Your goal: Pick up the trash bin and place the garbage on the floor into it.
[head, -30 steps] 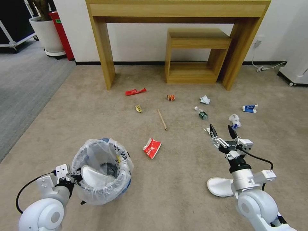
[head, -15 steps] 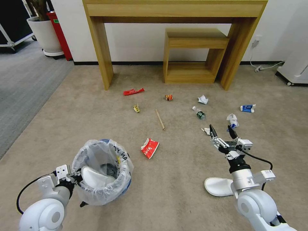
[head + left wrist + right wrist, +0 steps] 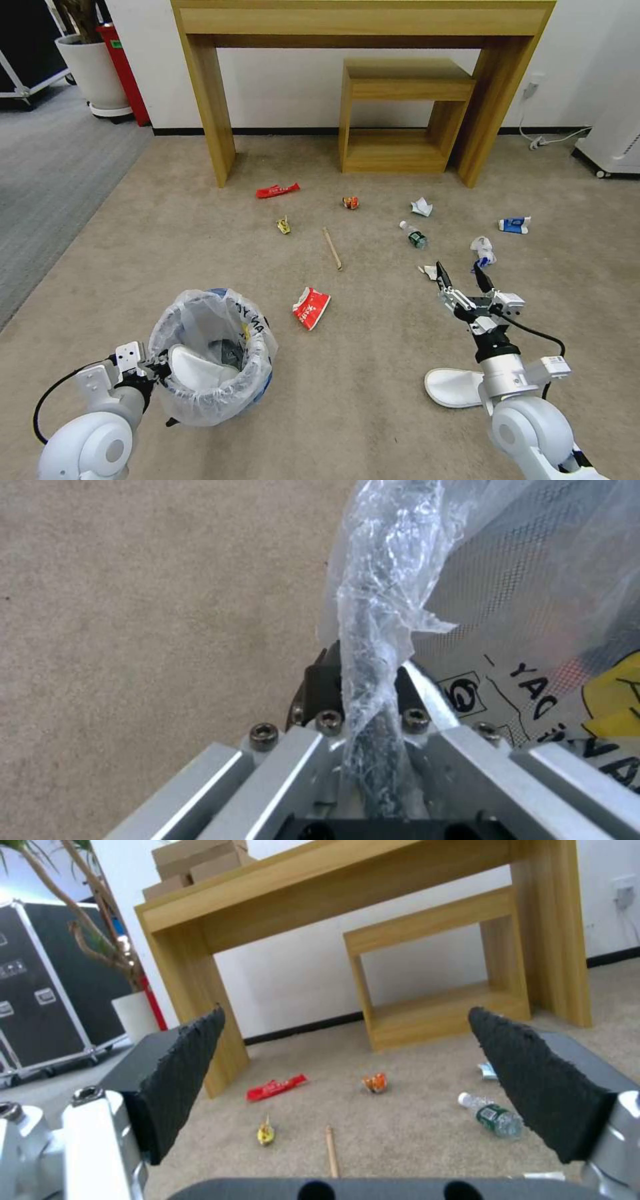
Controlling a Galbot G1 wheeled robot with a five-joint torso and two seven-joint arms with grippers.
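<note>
Trash bin (image 3: 213, 363) rim pinched by left end effector (image 3: 363, 690) (right end effector (image 3: 465, 279) gapes wide above floor (image 3: 373, 373)).

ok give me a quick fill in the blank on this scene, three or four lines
1. The left hand is shut on the rim of the ____.
2. The right hand is ____ and holds nothing.
3. The wooden stick lies on the ____.
4. The small plastic bottle lies on its ____.

Missing words: trash bin; open; floor; side
</note>
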